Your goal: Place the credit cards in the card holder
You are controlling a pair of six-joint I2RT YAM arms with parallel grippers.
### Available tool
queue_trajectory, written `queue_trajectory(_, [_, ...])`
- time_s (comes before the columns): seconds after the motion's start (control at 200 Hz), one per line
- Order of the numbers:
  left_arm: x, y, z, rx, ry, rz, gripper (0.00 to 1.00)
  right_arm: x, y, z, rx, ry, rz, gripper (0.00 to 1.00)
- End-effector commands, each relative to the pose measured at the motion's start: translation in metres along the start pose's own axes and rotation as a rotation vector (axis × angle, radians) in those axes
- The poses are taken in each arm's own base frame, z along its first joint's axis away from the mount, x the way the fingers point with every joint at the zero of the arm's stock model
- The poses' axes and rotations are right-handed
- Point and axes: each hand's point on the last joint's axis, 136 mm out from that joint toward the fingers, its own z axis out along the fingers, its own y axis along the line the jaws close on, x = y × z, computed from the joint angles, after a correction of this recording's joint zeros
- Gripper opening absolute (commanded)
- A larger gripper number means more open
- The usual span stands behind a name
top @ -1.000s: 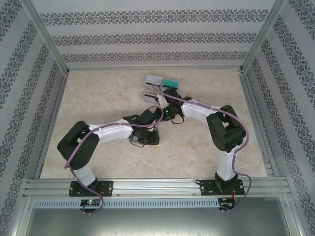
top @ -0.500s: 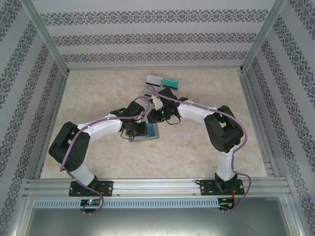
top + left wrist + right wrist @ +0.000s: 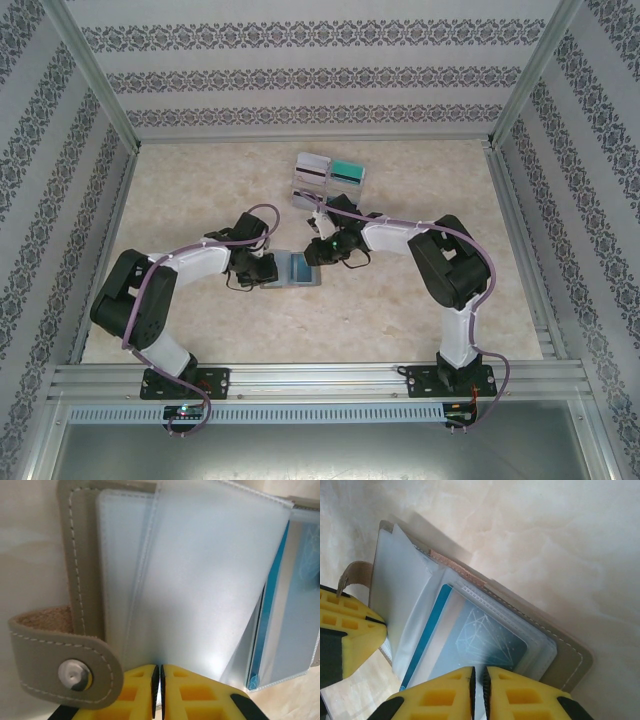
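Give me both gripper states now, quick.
Left gripper: closed, pinching a clear sleeve of the card holder.
Right gripper: nearly closed, empty, over the card holder, at the pocket holding a blue card.

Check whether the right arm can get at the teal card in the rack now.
Probably: the right gripper is slightly open over the card holder, and the teal card lies just beyond, nothing between.

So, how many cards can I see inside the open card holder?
1. A blue card sits in a clear sleeve of the open card holder, by the right gripper. The other sleeves look empty, though some may hide more.
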Motion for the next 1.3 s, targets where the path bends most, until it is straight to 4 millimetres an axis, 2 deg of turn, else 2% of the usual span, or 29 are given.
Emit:
queue_trajectory(0.0, [0.005,0.017,-0.001,-0.052,0.010,-0.005,0.14,0.024,-0.024,0.002,0.082,0.065,0.053,0.17])
queue_trajectory(0.135, [0.001,0.004,-0.012,-0.015,-0.004,-0.008,0.15,0.009,-0.008,-0.007,0.051,0.031,0.035,0.17])
queue_trajectory(0.245, [-0.003,-0.004,-0.029,0.006,-0.034,-0.011,0.17,-0.009,0.007,-0.023,0.039,-0.012,0.008,0.18])
queue_trajectory(0.35, [-0.009,-0.015,-0.050,0.028,-0.077,-0.004,0.23,-0.025,0.017,-0.043,0.029,-0.068,-0.022,0.19])
queue_trajectory(0.43, [-0.017,-0.022,-0.064,0.033,-0.113,0.013,0.29,-0.037,0.015,-0.061,0.053,-0.119,-0.052,0.23])
queue_trajectory(0.56, [-0.033,-0.032,-0.071,0.037,-0.142,0.051,0.35,-0.053,-0.008,-0.091,0.129,-0.194,-0.079,0.32])
queue_trajectory(0.724, [-0.072,-0.063,-0.068,0.102,-0.185,0.110,0.41,-0.065,-0.044,-0.121,0.189,-0.260,-0.050,0.41])
queue_trajectory(0.909, [-0.119,-0.110,-0.055,0.203,-0.208,0.172,0.43,-0.069,-0.070,-0.136,0.166,-0.280,0.040,0.45])
queue_trajectory(1.059, [-0.134,-0.142,-0.033,0.238,-0.172,0.226,0.46,-0.071,-0.082,-0.132,0.167,-0.269,0.069,0.47])
queue_trajectory(1.164, [-0.140,-0.150,-0.013,0.253,-0.145,0.219,0.46,-0.071,-0.092,-0.123,0.168,-0.243,0.088,0.47])
queue_trajectory(1.294, [-0.148,-0.158,0.001,0.287,-0.139,0.201,0.46,-0.075,-0.099,-0.118,0.166,-0.241,0.101,0.46])
